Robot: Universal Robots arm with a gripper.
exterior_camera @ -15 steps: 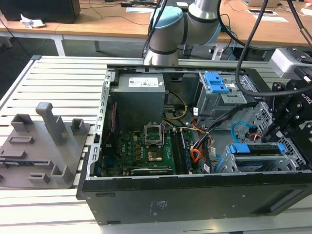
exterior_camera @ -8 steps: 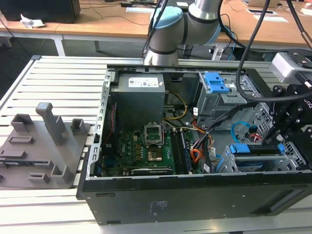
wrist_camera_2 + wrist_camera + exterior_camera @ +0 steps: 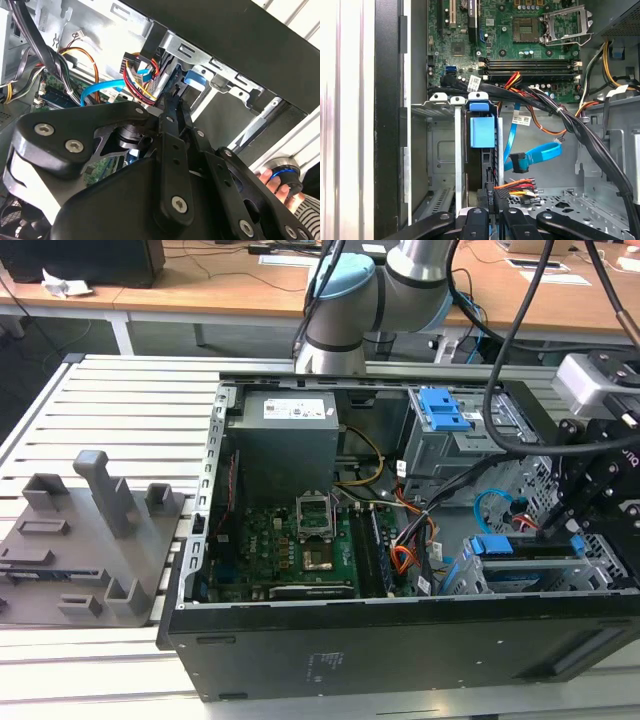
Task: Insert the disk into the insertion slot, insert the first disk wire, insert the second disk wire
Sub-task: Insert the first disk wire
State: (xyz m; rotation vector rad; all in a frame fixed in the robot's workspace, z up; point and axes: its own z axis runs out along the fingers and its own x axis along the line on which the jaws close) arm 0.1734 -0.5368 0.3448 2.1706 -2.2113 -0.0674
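First wrist view: disk stands edge-on in the slot, blue carrier end showing.
Gripper: my fingers are pinched together, apparently on the black plug of the power wire.
Plug vs disk: plug is right at the disk's dark exposed edge, dead ahead of my tips. I can't tell if it's touching or just off.
Disk axis: its exposed edge runs from my tips toward the board.
Data wire: blue and loose, lying beside the disk on the side away from the case wall.
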